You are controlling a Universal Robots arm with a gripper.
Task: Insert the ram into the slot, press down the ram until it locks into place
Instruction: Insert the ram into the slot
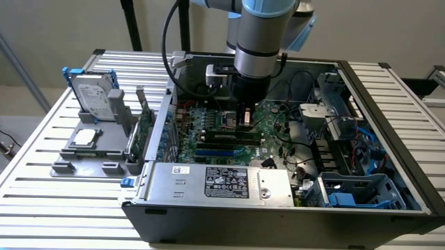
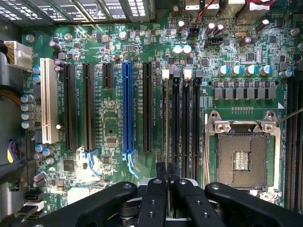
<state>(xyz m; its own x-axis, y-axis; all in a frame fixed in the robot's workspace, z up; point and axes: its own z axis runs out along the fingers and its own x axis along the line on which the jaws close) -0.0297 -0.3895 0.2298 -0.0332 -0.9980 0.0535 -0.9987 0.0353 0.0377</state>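
Note:
The ram [image 1: 222, 136] stands on edge in the black slot [image 1: 208, 141] on the motherboard, inside the open computer case. In the wrist view the ram [image 2: 165, 118] is a thin line seen edge-on. It runs along the outermost slot [image 2: 165, 74] of several parallel black ones, the one nearest the blue slot. My gripper [image 1: 243, 125] comes straight down onto the ram's upper edge, a little toward the exterior view's right of its middle. The gripper [image 2: 166, 166] has its two black fingertips drawn together, with nothing between them.
The square silver processor socket [image 2: 242, 156] lies close beside the memory slots. A blue slot [image 2: 127, 109] and a white slot [image 2: 46, 101] lie on the other side. Outside the case, a grey fixture [image 1: 90, 151] carries a hard drive [image 1: 94, 99] and a green expansion card [image 1: 143, 130]. The power supply [image 1: 215, 179] lies along the case's near side, toward the exterior view's left.

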